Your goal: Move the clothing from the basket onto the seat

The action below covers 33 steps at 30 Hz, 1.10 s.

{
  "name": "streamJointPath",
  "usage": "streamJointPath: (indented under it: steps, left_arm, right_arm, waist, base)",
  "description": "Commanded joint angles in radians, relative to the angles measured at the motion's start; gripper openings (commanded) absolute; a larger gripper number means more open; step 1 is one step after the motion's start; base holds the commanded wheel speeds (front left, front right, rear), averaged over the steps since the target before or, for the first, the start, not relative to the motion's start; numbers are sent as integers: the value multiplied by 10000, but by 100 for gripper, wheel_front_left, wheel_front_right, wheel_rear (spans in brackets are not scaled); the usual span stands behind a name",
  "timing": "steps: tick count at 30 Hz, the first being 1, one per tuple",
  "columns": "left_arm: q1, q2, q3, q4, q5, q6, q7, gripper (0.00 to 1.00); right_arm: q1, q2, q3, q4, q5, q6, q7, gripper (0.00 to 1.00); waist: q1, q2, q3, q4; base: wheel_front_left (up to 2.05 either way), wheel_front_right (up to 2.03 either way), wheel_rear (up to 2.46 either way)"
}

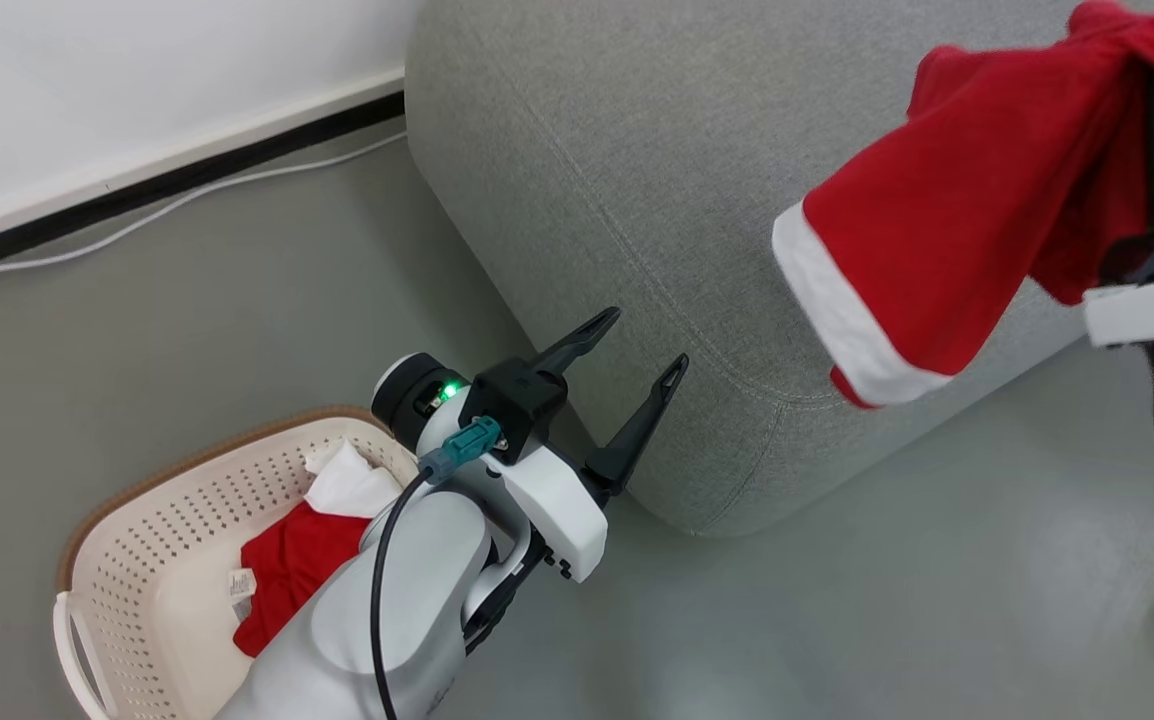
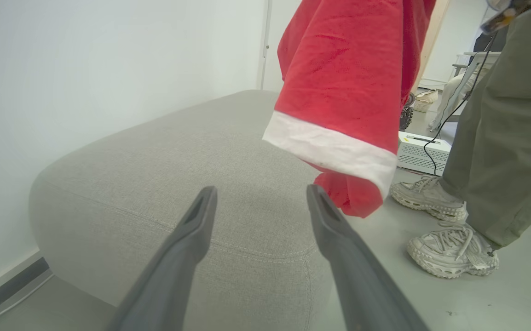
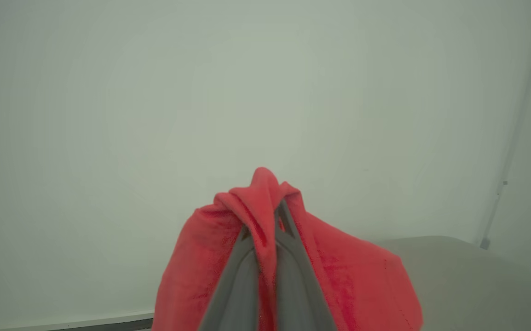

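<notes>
A red garment (image 1: 977,210) with a white hem hangs in the air above the right part of the grey seat (image 1: 637,180), pinched in my right gripper (image 3: 265,216), which is shut on its bunched top. From the left wrist view the same garment (image 2: 348,82) dangles past the seat (image 2: 192,161) corner. My left gripper (image 1: 649,345) is open and empty, fingers pointing at the seat's front corner, beside the basket (image 1: 127,560). More red and white clothing (image 1: 297,570) lies in the basket, partly hidden by my left arm.
A white wall and dark baseboard (image 1: 167,180) with a white cable run behind the basket. A person's legs and pale sneakers (image 2: 449,248) stand on the floor right of the seat, near a white box (image 2: 422,151) and cables.
</notes>
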Motion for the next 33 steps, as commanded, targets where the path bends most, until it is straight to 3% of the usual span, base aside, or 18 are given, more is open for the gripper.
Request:
streamJointPath:
  steps: [1,15,25,33]
  left_arm:
    - [-446,31,304,-184,141,-67,-102,100]
    - [-1376,27,-157,-341,448,-68,-103,100]
    - [-1996,27,-460,-381,605,-62,-103,100]
    - [-2277,26,-792,-619,553,119,-103,100]
  right_arm:
    - [-398,-288,-82,-33,-103,69,-59,0]
    - [-3159,-1612,-1785,2078,-727,69,-59,0]
    - [-5146,-2481,-4132,4383,-1682,69,-59,0]
    - [-6584,-2505,-5723,6071,-2966,69,-59,0]
  waist:
    - [0,0,425,84]
    - [0,0,2830,1658]
    - [0,0,4418,2757]
    - [0,0,5304,3478]
  base:
    - [0,0,0]
    - [0,0,0]
    - [0,0,0]
    - [0,0,0]
